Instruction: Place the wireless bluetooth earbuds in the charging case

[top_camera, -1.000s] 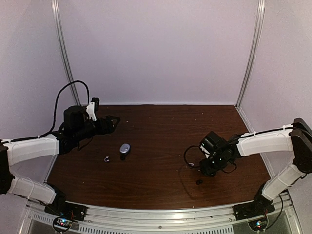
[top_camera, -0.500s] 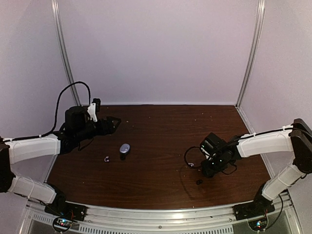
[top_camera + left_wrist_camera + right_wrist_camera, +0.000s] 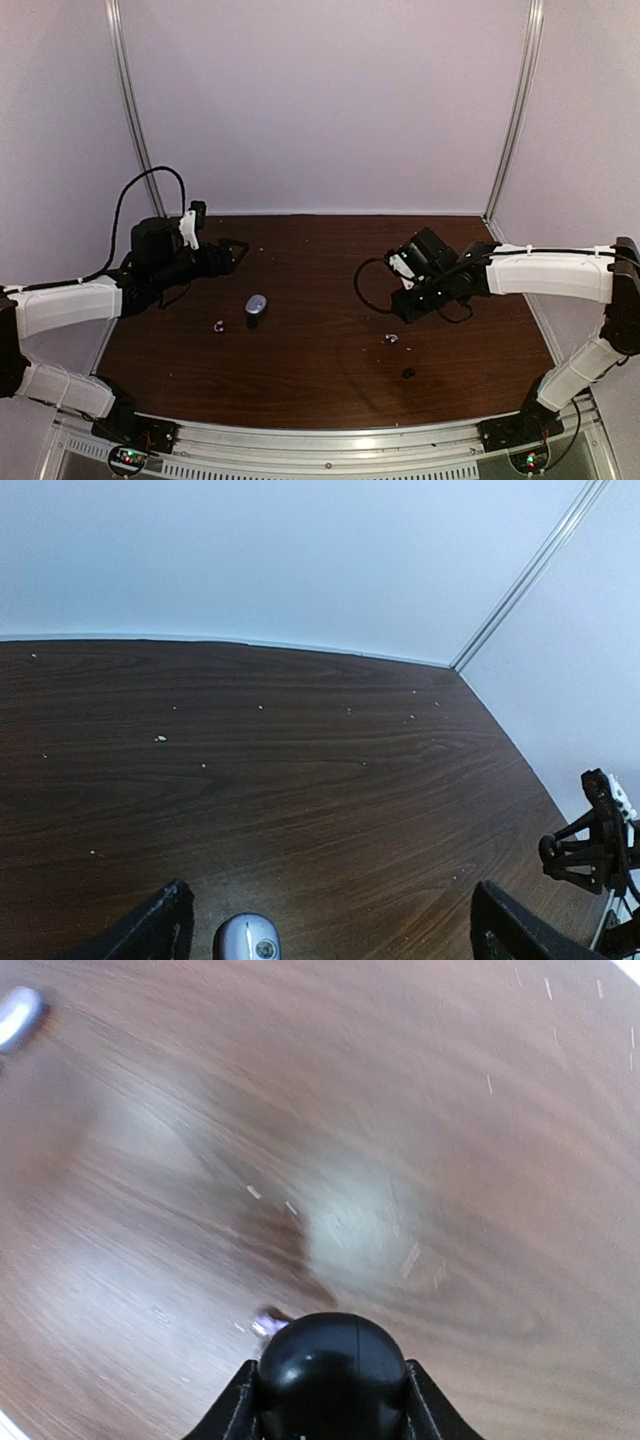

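**Left jaws wide near a silver-grey object, right jaws holding the case near a loose earbud**

The left gripper (image 3: 231,253) stood with its jaws spread wide and nothing between them. In its wrist view the two fingers (image 3: 160,930) sat at the bottom corners. A silver-grey object (image 3: 247,942) showed low between them, nearer the left-hand finger. From above, the silver-grey object lay on the wooden table (image 3: 320,250), near that gripper but apart from it. The first earbud (image 3: 219,325) lay just beside that object, toward the left arm.

The right gripper (image 3: 403,303) hung over the table's right half. Its wrist view was blurred and the black rounded charging case showed at the bottom, held between its jaws. The second earbud (image 3: 391,339) lay on the wood near this gripper, well apart from the silver-grey object. A small dark object (image 3: 408,373) lay nearer the front edge.
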Tool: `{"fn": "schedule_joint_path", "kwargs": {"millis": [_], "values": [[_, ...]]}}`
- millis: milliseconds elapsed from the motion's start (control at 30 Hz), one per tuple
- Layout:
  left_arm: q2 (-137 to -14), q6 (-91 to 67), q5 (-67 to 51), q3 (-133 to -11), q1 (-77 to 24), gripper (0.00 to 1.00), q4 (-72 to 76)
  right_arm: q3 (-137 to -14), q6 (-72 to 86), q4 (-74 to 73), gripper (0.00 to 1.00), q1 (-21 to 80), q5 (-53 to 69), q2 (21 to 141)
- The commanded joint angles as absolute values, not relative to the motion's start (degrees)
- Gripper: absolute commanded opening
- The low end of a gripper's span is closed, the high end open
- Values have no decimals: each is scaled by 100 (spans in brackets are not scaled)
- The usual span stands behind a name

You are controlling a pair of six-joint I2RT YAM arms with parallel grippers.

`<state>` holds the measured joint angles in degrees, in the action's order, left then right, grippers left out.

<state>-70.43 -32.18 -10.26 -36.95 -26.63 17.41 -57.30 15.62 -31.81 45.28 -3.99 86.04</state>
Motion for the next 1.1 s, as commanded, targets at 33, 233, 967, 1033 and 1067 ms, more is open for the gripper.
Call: {"fn": "schedule_joint_path", "kwargs": {"millis": [33, 233, 967, 1033, 1067], "values": [[-7012, -3285, -1975, -3814, -2689, 98, 1853, -6342, 128, -2928, 22, 5241, -486, 8380], [-7166, -3283, -3022, -3944, -3088, 89, 1699, -6548, -603, -2663, 24, 6120, -615, 8242], [-8003, -4094, -3555, -3706, -5236, 61, 3930, -6882, -1173, -2323, 24, 7389, -1907, 8506], [-8042, -4218, -3594, -3635, -5253, 60, 4160, -6874, -1198, -2307, 24, 7428, -1932, 8521], [-8075, -4246, -3598, -3642, -5262, 60, 4191, -6873, -1203, -2297, 24, 7443, -1955, 8524]]}}
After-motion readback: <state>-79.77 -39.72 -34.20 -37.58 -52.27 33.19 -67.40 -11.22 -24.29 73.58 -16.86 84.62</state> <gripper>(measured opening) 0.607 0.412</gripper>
